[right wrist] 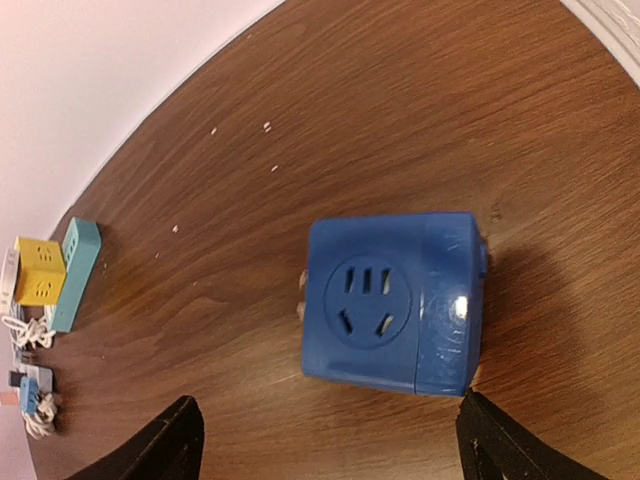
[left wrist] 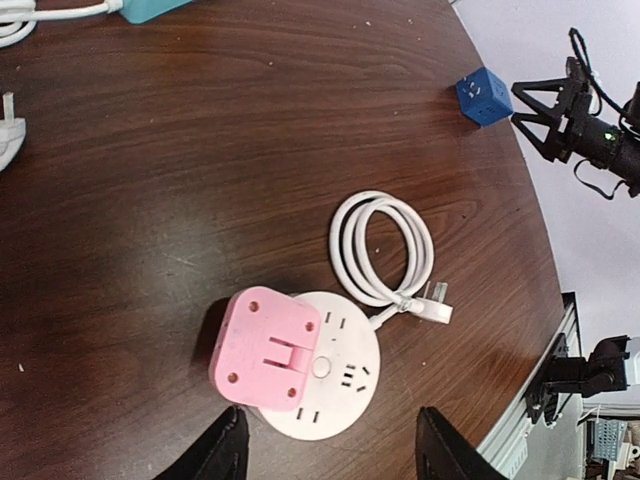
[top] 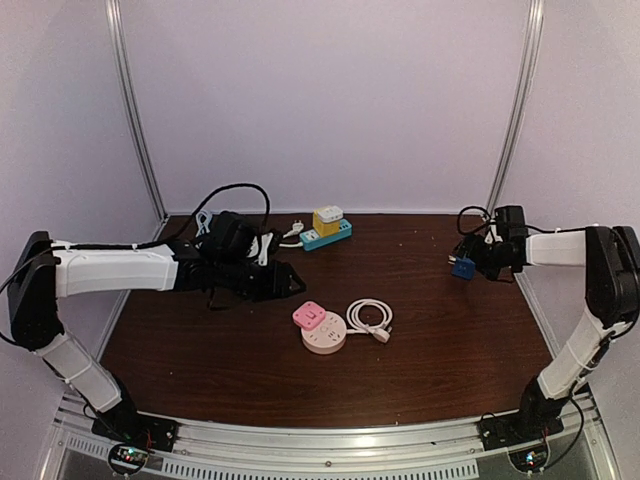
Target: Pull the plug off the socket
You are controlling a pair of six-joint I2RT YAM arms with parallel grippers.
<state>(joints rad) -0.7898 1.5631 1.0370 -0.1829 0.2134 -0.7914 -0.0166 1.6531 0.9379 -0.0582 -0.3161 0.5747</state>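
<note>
As both arms (top: 110, 270) stretch inward, left gripper (left wrist: 335, 455) gapes over pink square plug (left wrist: 265, 348) on round white socket (left wrist: 340, 395), right gripper (right wrist: 335, 445) gapes over blue cube (right wrist: 395, 300)

1. A dark wood-grain table (top: 450, 340) spans the enclosure, and its far edge meets the back wall (top: 330, 100).
2. The back wall, left side wall (top: 50, 120) and right side wall (top: 600, 100) are plain pale lilac panels.
3. A slim metal left post (top: 137, 110) rises from the far-left corner and a matching right post (top: 516, 105) from the far-right corner.
4. A ribbed metal rail (top: 330, 440) runs along the near edge.
5. The light is soft and even, with a faint sheen on the wood.
</note>
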